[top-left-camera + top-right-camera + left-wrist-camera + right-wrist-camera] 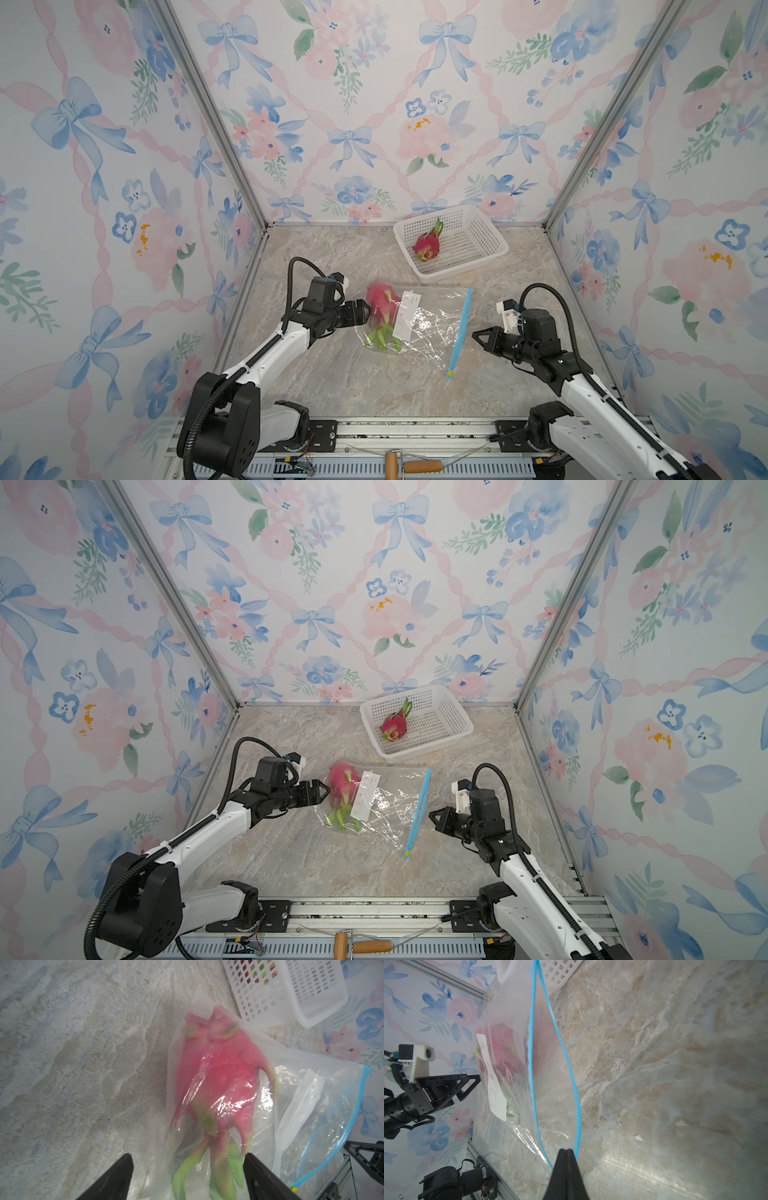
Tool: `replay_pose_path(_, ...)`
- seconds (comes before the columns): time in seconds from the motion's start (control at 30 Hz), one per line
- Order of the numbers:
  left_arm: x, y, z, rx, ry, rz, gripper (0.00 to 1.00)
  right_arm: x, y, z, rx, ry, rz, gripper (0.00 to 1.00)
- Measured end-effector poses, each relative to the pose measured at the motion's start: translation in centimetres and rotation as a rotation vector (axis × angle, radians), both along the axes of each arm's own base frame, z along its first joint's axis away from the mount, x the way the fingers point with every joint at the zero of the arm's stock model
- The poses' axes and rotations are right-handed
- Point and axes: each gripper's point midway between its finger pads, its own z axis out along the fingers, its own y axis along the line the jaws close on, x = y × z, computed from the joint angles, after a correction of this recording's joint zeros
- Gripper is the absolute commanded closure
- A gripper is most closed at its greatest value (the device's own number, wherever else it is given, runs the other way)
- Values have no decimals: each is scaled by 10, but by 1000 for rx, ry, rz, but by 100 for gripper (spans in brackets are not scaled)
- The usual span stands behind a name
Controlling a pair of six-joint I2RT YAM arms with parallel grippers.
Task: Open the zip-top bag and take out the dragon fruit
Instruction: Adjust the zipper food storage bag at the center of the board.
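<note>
The clear zip-top bag (432, 328) (386, 808) lies flat in the middle of the table, with a white label (406, 316). Its blue zip strip (460, 332) (532, 1064) faces the right arm, and in the right wrist view the mouth gapes. The pink dragon fruit (382, 307) (220, 1084) lies inside at the closed end, blurred in both top views. My left gripper (369, 311) (188, 1155) is open at that end, its fingers either side of the fruit's green leaves through the plastic. My right gripper (474, 333) (566, 1150) is shut, just off the zip strip, holding nothing.
A white perforated basket (465, 264) (430, 744) stands at the back right, just behind the bag, with a second dragon fruit (428, 247) in it. Flowered walls enclose the table on three sides. A wooden-handled tool (415, 465) lies on the front rail.
</note>
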Motion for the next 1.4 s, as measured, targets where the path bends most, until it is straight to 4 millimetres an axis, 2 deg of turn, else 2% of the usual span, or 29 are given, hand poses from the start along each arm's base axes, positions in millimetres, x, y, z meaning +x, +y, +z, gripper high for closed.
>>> replay_pose_path(0.4,8,1,-16,9,27,11,16,8,26,-17,25,12,68,100)
replay_pose_path(0.6,14,1,-20,5,23,17,24,16,44,-38,21,32,118,100)
replay_pose_path(0.93,19,-3,-35,-10,51,6,30,18,86,-43,60,-47,255,100)
replay_pose_path(1.07,20,-2,-35,-10,47,7,29,24,95,-49,68,-42,267,100)
replay_pose_path(1.17,20,-2,-35,-8,48,11,19,30,97,-56,71,-24,251,100)
replay_pose_path(1.27,20,0,-35,-4,46,16,18,35,98,-64,91,-6,232,96)
replay_pose_path(1.33,19,3,-37,-3,49,22,21,37,101,-67,111,-2,234,95)
replay_pose_path(1.4,19,5,-38,-4,53,28,33,38,105,-67,136,-4,243,94)
